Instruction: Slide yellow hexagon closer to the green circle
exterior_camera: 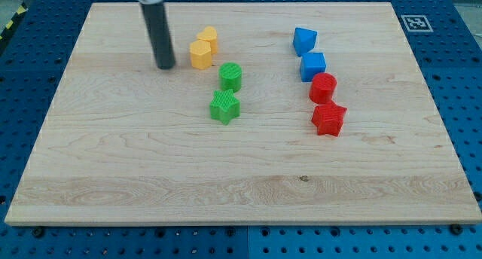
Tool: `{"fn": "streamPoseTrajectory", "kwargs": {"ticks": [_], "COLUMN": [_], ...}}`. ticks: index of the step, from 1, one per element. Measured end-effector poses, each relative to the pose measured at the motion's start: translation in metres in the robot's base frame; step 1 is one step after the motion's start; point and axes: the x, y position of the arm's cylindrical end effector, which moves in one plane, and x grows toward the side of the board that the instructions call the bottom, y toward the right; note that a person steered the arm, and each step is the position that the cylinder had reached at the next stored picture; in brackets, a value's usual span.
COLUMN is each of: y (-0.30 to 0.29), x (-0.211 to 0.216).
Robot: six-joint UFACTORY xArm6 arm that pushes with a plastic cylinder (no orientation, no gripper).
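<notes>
two yellow blocks [203, 47], two green blocks [227, 92], two blue blocks [309, 54], two red blocks [326, 103]

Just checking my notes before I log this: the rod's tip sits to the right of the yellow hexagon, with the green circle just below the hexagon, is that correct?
Not quite: my tip sits to the view's left of the yellow hexagon, not its right, with a small gap between them. The rest holds: the green circle lies just below the hexagon, slightly toward the view's right. The camera view shows this.

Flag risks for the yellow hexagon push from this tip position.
1. My tip sits to the view's left of the yellow hexagon, while the green circle lies lower right; a straight rightward push would likely miss above it.
2. The other yellow block touches the hexagon and may get dragged along.
3. Overshoot could knock the circle into the green star.
</notes>
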Motion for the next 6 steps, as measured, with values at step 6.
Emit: {"fn": "streamPoseTrajectory", "kwargs": {"ticks": [6], "y": [0.065], "x": [-0.008]}}
